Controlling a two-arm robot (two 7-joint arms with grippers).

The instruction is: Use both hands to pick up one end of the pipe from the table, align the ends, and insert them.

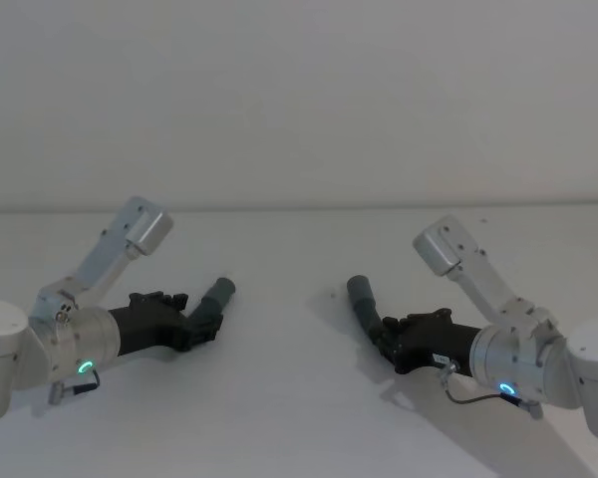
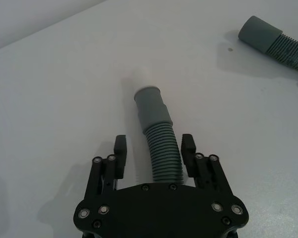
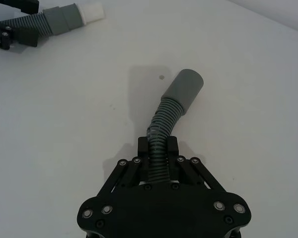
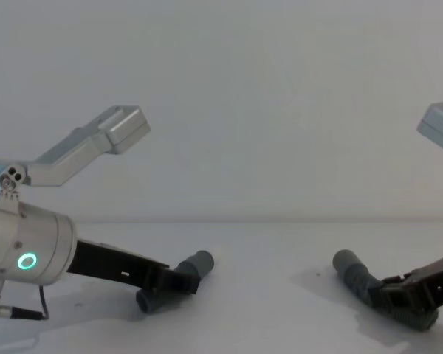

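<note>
The pipe is in two dark grey ribbed pieces on the white table (image 1: 289, 398). My left gripper (image 2: 154, 148) is open and straddles the short piece (image 2: 159, 144), whose grey cuff and white tip (image 2: 140, 79) point away from it. One finger is close against the ribs and the other stands apart. In the head view, this gripper (image 1: 205, 324) is at the left with the cuff (image 1: 220, 292) beyond it. My right gripper (image 3: 158, 148) is shut on the ribs of the longer curved piece (image 3: 165, 116), whose open-socket cuff (image 3: 186, 89) juts forward. The head view shows that gripper (image 1: 387, 337) to the right of its cuff (image 1: 362, 293).
A bare stretch of table separates the two cuffs in the head view. The chest view shows the left piece (image 4: 196, 265) and the right piece (image 4: 352, 269) low over the table, with a plain white wall (image 4: 280, 110) behind.
</note>
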